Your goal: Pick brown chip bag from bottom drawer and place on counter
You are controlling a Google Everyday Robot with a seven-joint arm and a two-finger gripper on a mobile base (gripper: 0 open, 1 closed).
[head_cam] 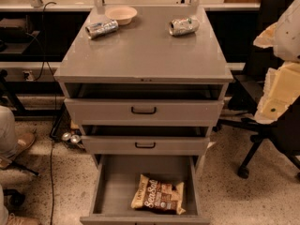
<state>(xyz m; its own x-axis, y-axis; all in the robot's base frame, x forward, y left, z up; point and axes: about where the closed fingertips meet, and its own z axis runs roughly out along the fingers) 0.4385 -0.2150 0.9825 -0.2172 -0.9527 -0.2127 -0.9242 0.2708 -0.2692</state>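
The brown chip bag (158, 194) lies flat in the open bottom drawer (110, 186), towards its front right, with its white "Sea Salt" lettering facing up. The counter (143, 50) is the flat grey top of the cabinet above it. My arm comes in at the right edge of the camera view as cream and white parts, with my gripper (274, 104) at its lower end. It hangs to the right of the cabinet above the height of the counter, well above and right of the bag, touching nothing.
Two crushed silver cans (102, 28) (183, 26) and a shallow bowl (121, 14) sit at the back of the counter. The two upper drawers (143, 110) (145, 145) are pulled out a little. A black office chair (262, 139) stands to the right. A person's shoe (18, 144) is at the left.
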